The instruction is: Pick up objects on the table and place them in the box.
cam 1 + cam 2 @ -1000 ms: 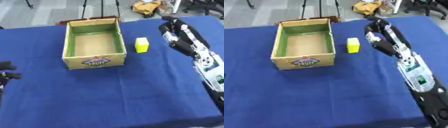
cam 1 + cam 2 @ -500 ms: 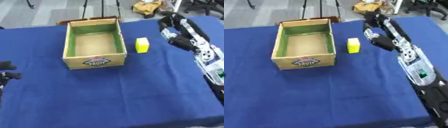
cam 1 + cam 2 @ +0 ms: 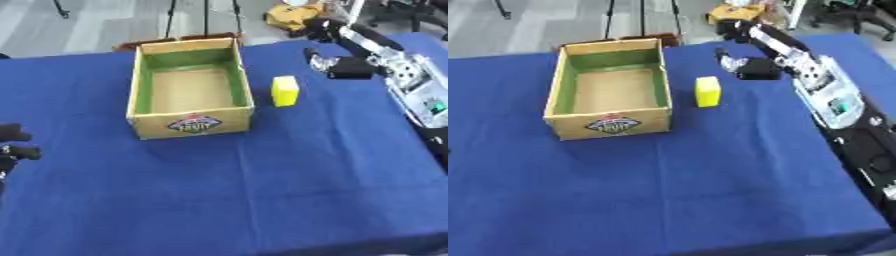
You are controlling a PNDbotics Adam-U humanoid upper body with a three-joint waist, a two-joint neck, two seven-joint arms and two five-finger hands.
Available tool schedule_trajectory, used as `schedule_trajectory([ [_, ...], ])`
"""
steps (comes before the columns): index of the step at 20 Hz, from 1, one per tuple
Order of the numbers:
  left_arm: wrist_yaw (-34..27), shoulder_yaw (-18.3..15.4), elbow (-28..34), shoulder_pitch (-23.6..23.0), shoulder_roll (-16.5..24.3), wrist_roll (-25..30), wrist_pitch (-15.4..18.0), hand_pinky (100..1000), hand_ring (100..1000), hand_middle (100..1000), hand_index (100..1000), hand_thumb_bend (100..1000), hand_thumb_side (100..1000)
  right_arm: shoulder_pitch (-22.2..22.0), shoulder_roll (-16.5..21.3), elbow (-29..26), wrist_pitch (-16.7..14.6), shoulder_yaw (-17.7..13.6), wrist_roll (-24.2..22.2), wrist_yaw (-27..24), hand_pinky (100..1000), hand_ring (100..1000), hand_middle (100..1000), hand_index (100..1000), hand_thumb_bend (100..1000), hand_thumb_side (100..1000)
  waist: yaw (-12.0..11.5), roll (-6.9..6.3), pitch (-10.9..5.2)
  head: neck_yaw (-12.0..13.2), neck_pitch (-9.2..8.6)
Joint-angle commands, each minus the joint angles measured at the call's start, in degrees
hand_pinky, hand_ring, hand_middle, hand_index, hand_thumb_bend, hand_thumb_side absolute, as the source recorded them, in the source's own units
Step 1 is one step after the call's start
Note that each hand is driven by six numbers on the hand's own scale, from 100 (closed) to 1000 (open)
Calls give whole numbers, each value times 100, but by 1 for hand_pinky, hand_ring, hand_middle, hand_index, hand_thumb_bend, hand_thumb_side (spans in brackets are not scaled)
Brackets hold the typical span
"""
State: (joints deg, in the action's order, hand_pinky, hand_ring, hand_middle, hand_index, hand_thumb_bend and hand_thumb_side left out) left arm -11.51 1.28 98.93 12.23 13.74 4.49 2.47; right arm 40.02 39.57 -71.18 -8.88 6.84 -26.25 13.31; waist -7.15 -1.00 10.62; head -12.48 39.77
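A small yellow block (image 3: 284, 90) stands upright on the blue tablecloth, just right of the cardboard box (image 3: 189, 123). The box has a green inner lining, is open at the top, and nothing shows inside it. My right hand (image 3: 339, 60) hovers to the right of and slightly beyond the block, apart from it, with its fingers spread and nothing held. The silver and black forearm runs down the right side. My left hand (image 3: 12, 143) shows only as dark fingers at the left edge, well away from the box.
The blue table (image 3: 227, 190) spreads wide in front of the box. Beyond its far edge lie a grey floor, tripod legs (image 3: 206, 17) and a yellow bag (image 3: 293, 15).
My right hand has swung a little to the left and toward the far edge, turning its palm toward the block. The block, the box and my left hand have stayed put.
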Motion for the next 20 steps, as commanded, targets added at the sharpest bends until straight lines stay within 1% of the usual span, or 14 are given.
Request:
schedule_trajectory([
  [1, -22, 12, 85, 32, 141, 19, 7, 726, 508, 594, 736, 734, 927, 365, 70, 565, -194, -23, -460, 469, 1000, 995, 935, 1000, 100, 431, -23, -6, -105, -9, 39],
  [5, -23, 24, 82, 29, 142, 28, 6, 726, 508, 594, 736, 734, 927, 716, -111, 1114, -403, -29, -622, 1027, 1000, 1000, 958, 1000, 100, 410, -58, -7, -114, -22, 53],
  [9, -27, 38, 81, 28, 141, 43, 4, 726, 508, 594, 736, 734, 927, 975, -290, 1539, -585, -47, -590, 1530, 1000, 1000, 965, 1000, 100, 412, -100, 0, -124, -43, 62],
  [14, -29, 53, 80, 28, 147, 59, 2, 726, 508, 593, 736, 734, 927, 1156, -501, 2082, -702, -128, -399, 2050, 992, 1000, 965, 1000, 100, 412, -151, 0, -130, -54, 66],
  [20, -37, 63, 80, 29, 148, 69, 1, 726, 507, 593, 736, 734, 927, 1234, -644, 2608, -769, -238, -259, 2480, 991, 1000, 968, 1000, 100, 419, -172, -7, -129, -62, 68],
])
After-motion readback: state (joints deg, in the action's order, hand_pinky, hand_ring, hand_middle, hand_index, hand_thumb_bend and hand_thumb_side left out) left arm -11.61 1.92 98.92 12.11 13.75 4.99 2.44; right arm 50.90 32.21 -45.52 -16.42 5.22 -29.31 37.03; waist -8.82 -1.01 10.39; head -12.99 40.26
